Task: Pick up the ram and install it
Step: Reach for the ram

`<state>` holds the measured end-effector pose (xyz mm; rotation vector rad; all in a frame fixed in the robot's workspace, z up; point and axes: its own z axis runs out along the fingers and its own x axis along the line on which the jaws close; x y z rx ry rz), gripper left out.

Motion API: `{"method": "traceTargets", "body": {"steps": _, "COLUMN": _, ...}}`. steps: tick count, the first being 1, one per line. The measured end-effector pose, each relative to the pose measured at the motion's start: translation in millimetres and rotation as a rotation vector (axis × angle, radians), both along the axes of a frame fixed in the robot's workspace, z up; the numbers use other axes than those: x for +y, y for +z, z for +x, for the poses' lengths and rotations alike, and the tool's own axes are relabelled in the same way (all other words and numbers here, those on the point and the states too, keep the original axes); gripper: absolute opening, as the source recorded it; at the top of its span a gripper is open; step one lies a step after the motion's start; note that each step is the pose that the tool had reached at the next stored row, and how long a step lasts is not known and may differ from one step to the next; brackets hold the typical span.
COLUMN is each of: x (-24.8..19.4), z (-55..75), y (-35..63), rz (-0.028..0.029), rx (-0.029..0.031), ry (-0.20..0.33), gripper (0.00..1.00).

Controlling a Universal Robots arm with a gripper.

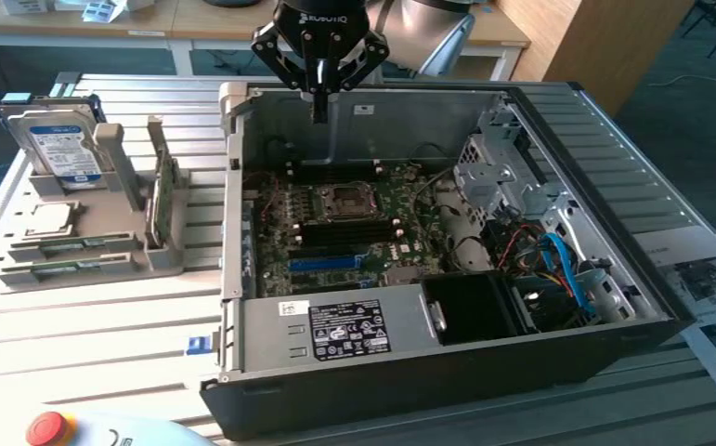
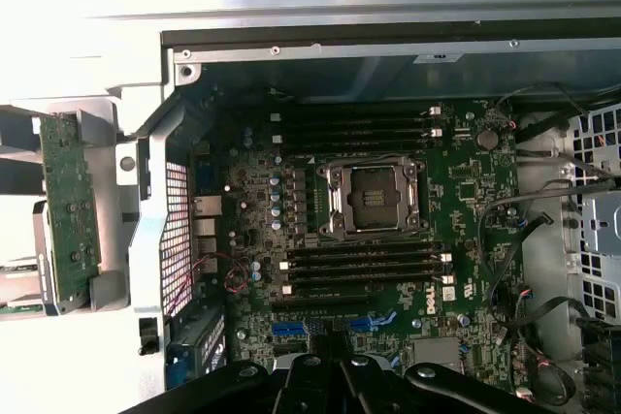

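Nearest us, a red button point(image 1: 50, 427) sits at the table's point(image 1: 85, 344) near edge. The open computer case point(image 1: 457, 390) fills the middle, with free room above its bare motherboard point(image 1: 395, 209). The ram point(image 1: 172, 195) stands on edge in a grey holder point(image 1: 165, 262), in its near part, at the exterior view's left. Over the case's far rim the gripper point(image 1: 319, 113) hangs clenched, holding nothing.

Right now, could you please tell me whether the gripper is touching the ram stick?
Apart. The exterior view shows the gripper above the open computer case, while the ram stands in its grey holder outside the case wall.
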<state>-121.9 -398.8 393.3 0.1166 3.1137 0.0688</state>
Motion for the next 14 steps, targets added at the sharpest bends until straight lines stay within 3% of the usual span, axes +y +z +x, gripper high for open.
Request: {"method": "traceTargets", "body": {"steps": 14, "x": 5.2, "z": -17.3, "y": -0.3, "rz": 0.0000, "rx": 0.0033, "ry": 0.000, "gripper": 0.10}}
